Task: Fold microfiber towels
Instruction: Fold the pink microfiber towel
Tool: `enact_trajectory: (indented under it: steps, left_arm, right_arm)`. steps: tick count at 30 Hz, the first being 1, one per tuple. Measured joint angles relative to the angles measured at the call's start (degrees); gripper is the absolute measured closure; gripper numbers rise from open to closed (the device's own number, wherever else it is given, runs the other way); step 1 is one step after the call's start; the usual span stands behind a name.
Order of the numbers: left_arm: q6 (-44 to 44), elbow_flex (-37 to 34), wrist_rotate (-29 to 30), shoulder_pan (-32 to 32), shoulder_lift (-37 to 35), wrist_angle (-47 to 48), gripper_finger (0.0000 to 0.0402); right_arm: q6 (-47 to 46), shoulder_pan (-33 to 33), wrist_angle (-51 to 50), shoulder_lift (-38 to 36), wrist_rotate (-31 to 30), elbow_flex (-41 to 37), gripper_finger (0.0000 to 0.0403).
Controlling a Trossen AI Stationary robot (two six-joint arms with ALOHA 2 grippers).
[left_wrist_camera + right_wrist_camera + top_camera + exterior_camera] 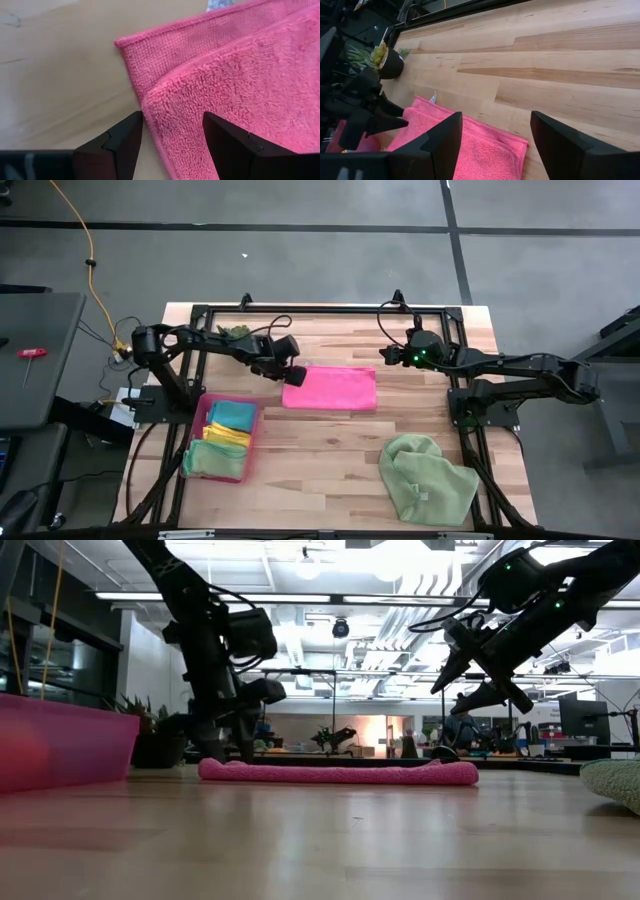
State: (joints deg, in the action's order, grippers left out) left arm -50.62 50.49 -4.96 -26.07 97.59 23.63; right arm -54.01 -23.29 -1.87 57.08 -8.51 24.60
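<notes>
While pink towel (330, 388) lies half-folded, mid-table, left gripper (172, 137) low at its left edge, jaws released, straddling top layer. Right gripper (388, 355) raised off far-right corner, jaws spread, empty. Best: pinch both layers together, lift low, keep edges aligned.

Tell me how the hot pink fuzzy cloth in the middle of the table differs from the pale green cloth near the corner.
The hot pink cloth lies folded into a flat, neat rectangle; the pale green cloth is a rumpled heap. The pink one sits between the two grippers; the green one lies apart from both. Both rest on the wooden table.
</notes>
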Motion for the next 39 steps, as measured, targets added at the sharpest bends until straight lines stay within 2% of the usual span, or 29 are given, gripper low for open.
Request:
enact_trajectory:
  steps: [5,19,26,34,39]
  left_arm:
    - [-1.1,-0.1,-1.5,-0.6,0.1,-1.1,0.0202]
    - [-1.3,0.0,0.5,-0.6,-2.9,-1.0,0.0202]
    - [-1.6,0.0,-0.1,1.7,-2.9,-0.5,0.0202]
    - [-1.7,0.0,4.2,3.4,-2.9,-1.5,0.0204]
    - [-0.8,0.0,7.1,3.4,-2.9,-1.5,0.024]
  right_arm:
    - [0.0,0.0,0.0,0.0,0.0,0.0,0.0176]
    - [0.0,0.0,0.0,0.0,-0.5,0.0,0.0176]
    - [0.0,0.0,0.0,0.0,-0.5,0.0,0.0176]
    - [0.0,0.0,0.0,0.0,-0.5,0.0,0.0176]
    - [0.0,0.0,0.0,0.0,-0.5,0.0,0.0176]
